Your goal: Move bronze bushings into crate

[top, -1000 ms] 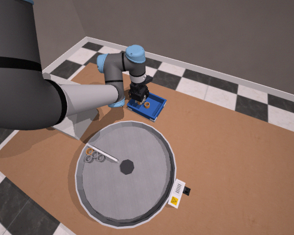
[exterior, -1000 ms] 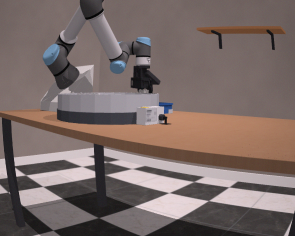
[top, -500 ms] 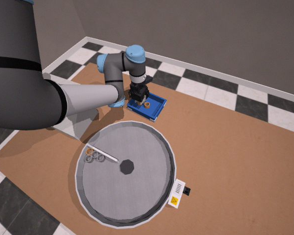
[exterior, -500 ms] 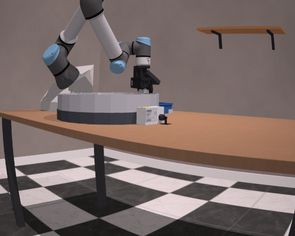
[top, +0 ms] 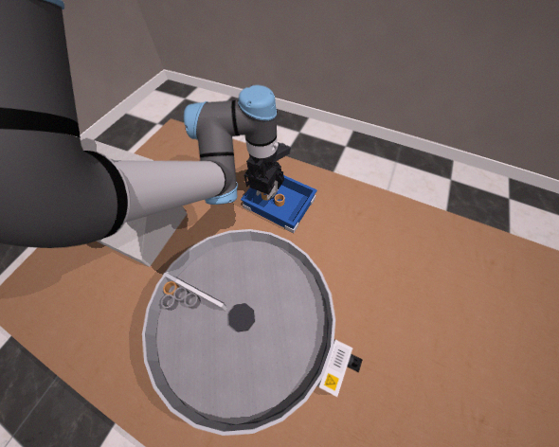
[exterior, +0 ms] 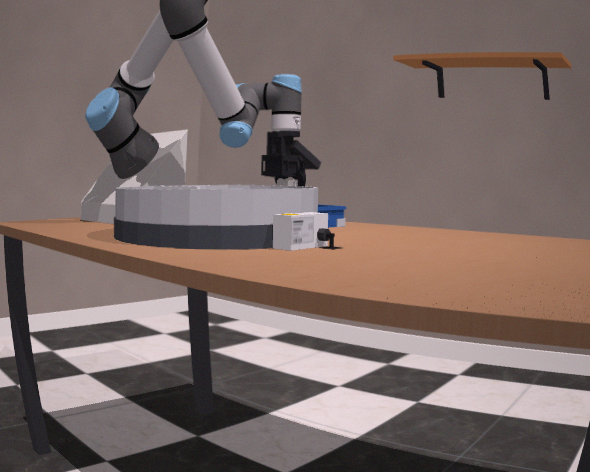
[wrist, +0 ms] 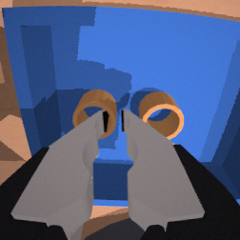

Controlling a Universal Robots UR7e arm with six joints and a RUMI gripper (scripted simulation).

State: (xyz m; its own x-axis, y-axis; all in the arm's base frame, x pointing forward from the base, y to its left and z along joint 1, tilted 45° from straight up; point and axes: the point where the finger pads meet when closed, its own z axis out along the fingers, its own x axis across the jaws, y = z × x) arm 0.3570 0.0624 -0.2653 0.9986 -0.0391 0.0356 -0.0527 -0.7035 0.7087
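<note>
My gripper (top: pixel 268 192) (exterior: pixel 290 180) (wrist: pixel 114 111) hangs low inside the blue crate (top: pixel 304 202) (exterior: pixel 332 210) (wrist: pixel 143 43). Its fingers stand a narrow gap apart. One bronze bushing (wrist: pixel 88 102) lies on the crate floor right at the fingertips, its right wall at the gap and partly hidden by the left finger. A second bronze bushing (top: pixel 279 199) (wrist: pixel 178 114) lies just to its right, clear of the fingers. On the grey turntable (top: pixel 260 277) (exterior: pixel 190 204), one more bronze bushing (top: pixel 164 287) sits at the left rim beside three grey bushings (top: pixel 181 295).
A white sweep bar (top: pixel 200 294) runs from the turntable's rim towards its dark hub (top: pixel 241 316), next to the bushings. A white control box (top: pixel 336 367) (exterior: pixel 295 230) is fixed to the turntable's side. A wall shelf (exterior: pixel 479 59) hangs far off.
</note>
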